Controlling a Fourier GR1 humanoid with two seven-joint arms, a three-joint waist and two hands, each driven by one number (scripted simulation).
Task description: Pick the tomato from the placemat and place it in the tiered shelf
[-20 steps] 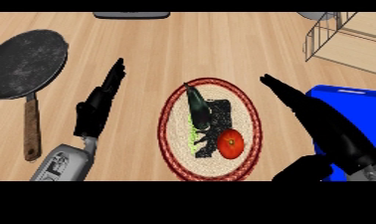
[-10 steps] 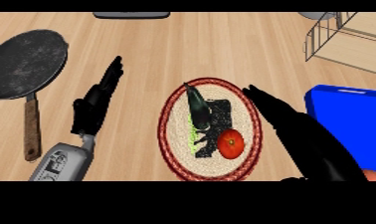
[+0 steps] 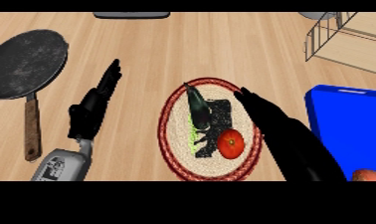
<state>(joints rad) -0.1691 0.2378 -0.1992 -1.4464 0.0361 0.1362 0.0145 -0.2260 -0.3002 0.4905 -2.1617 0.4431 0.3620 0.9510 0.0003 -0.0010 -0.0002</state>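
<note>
The right hand (image 3: 275,118) reaches in from the lower right, its fingers straight and together, lying over the right edge of the placemat (image 3: 176,113). It holds nothing. The fingertips point up and to the left, ending near the mat's upper right rim. The tomato (image 3: 231,143) sits on the lower right part of the mat, just beside the hand's left edge; whether they touch cannot be told.

The mat is round, pale woven with a red rim, and lies on the wooden counter (image 3: 220,44). On it, above and left of the tomato, a dark eggplant (image 3: 198,111) lies lengthwise, its tip toward the top, next to a dark patch with some green at its left side.

The left hand (image 3: 92,111) rests at the left of the mat, open, fingers straight and pointing up, well apart from the tomato.

A black pan (image 3: 29,63) with a brown handle lies at the far left. A blue tray (image 3: 341,118) sits at the right edge, behind the right forearm. The wire shelf (image 3: 330,39) stands at the upper right corner, well apart from the tomato.
</note>
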